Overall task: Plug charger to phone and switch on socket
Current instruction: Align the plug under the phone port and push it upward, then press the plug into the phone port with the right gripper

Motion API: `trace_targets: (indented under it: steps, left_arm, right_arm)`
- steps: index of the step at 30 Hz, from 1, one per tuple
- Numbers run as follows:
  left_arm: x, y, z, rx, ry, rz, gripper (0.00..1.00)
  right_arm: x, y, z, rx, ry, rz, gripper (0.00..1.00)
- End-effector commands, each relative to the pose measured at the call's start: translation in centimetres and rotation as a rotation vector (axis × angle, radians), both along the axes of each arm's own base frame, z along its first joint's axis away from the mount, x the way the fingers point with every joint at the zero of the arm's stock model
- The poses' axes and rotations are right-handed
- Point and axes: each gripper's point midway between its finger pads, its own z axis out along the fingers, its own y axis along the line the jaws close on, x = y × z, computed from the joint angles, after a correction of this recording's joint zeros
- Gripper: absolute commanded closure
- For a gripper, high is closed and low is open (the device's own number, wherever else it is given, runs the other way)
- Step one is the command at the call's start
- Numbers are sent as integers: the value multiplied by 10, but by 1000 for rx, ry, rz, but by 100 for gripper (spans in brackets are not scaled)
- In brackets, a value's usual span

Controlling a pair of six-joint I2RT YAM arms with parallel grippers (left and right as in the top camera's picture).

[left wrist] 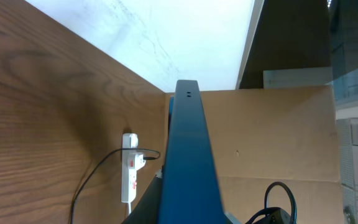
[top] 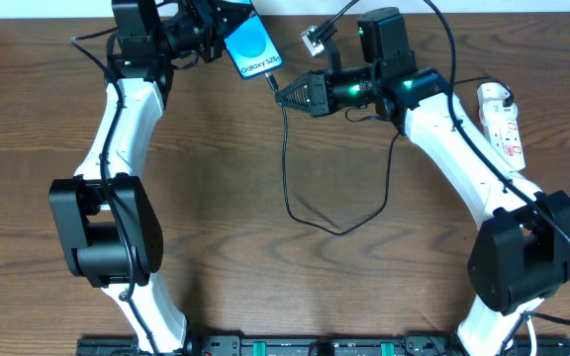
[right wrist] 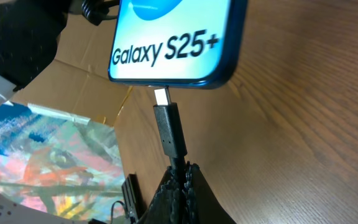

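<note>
My left gripper is shut on the phone, holding it above the table at the top centre; its blue screen reads "Galaxy S25+" in the right wrist view. In the left wrist view the phone shows edge-on between the fingers. My right gripper is shut on the charger's black connector, whose metal tip touches the phone's bottom edge at the port. The black charger cable hangs down and loops over the table. The white socket strip lies at the right edge and also shows in the left wrist view.
The charger cable runs from the loop up to the socket strip. A cardboard sheet and a white wall lie beyond the table's far edge. A small silver object hangs near the right gripper.
</note>
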Motion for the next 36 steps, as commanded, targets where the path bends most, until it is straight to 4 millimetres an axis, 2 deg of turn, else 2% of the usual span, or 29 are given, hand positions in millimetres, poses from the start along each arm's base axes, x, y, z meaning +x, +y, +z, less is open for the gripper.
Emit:
trace_targets:
  steps: [1, 28, 36]
  left_arm:
    - [-7, -5, 11, -6, -33, -41, 93]
    - [-5, -9, 10, -1, -33, -30, 92]
    - [-4, -8, 10, 1, -33, -23, 93]
  right_arm:
    - [3, -4, 5, -1, -4, -21, 99]
    - [-1, 1, 5, 0, -4, -9, 99]
    - [-9, 10, 4, -2, -1, 13, 99]
